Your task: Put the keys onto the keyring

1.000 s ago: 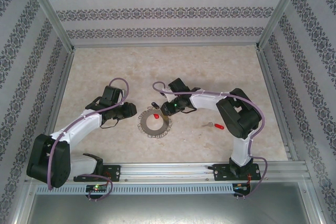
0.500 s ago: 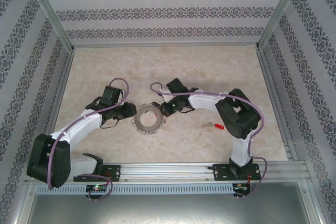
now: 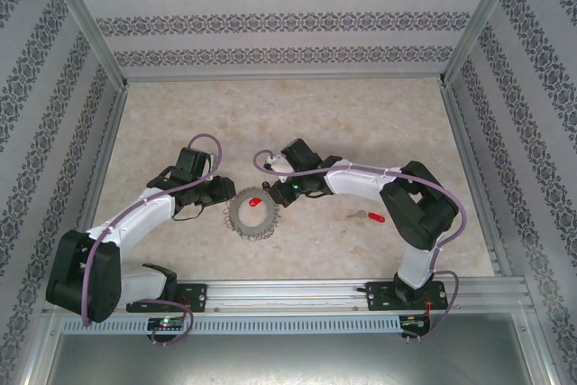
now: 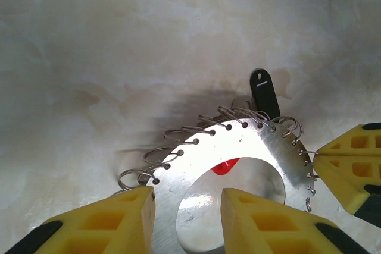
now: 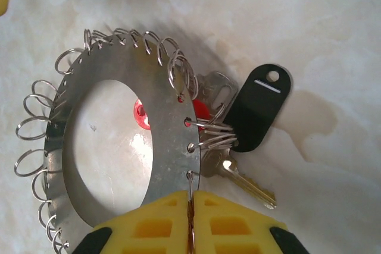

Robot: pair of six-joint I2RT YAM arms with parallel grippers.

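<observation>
On keyring [image 5: 172, 165], right gripper [image 5: 191, 218] (shut), keys [image 5: 241, 179] attached

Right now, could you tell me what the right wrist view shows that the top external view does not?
Right wrist alone: the small split rings hooked through holes along the flat metal keyring, a black tag and a silver key hanging on them, and the right gripper pinched shut on one small ring. Top external alone: a spare red-headed key lying on the table, and the left gripper. Both: the keyring and a red key head in its opening.
</observation>
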